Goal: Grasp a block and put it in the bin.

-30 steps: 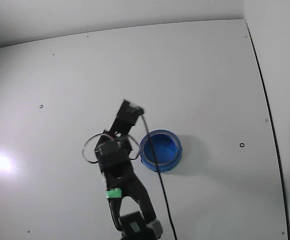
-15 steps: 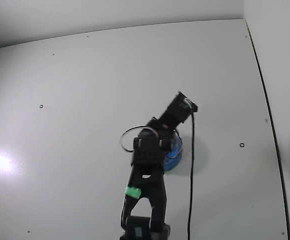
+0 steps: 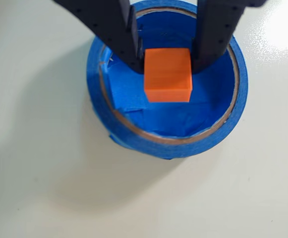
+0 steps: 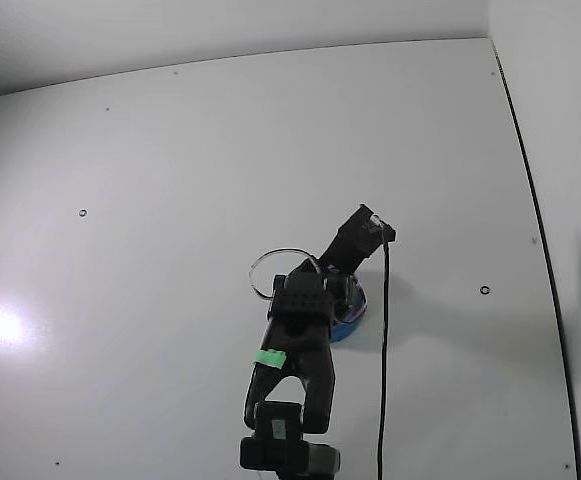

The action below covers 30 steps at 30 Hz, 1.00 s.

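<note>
One step left, by the look of it: the gripper (image 3: pixel 167 62) clamps the block (image 3: pixel 167 74) between its two fingers, directly over the bin (image 3: pixel 109 129), whose blue floor shows just beneath the cube. Grasp and carry look done; only the release remains. From the fixed view the arm hides most of the bin

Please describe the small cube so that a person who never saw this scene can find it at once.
In the wrist view, look at the round blue bin on the pale table. Over its inside, between the two dark fingers of the gripper, is the block. It is the only orange-red thing; everything around it is blue, black or white.
</note>
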Each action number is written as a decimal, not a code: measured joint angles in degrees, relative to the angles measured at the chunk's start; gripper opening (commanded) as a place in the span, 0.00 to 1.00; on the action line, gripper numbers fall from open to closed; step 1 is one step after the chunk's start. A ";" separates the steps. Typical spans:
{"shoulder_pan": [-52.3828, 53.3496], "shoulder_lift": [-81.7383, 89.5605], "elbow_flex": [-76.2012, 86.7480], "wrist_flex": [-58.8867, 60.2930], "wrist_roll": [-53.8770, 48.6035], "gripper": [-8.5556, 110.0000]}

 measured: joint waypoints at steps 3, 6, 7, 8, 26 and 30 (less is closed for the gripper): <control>-0.53 0.00 0.00 0.00 0.00 0.15; -0.53 0.00 0.00 0.00 0.00 0.22; -0.53 0.00 0.00 0.00 0.00 0.23; -0.53 0.00 0.00 0.00 0.00 0.23; -0.53 30.59 0.09 0.00 15.12 0.07; -0.53 48.25 2.37 0.00 16.61 0.07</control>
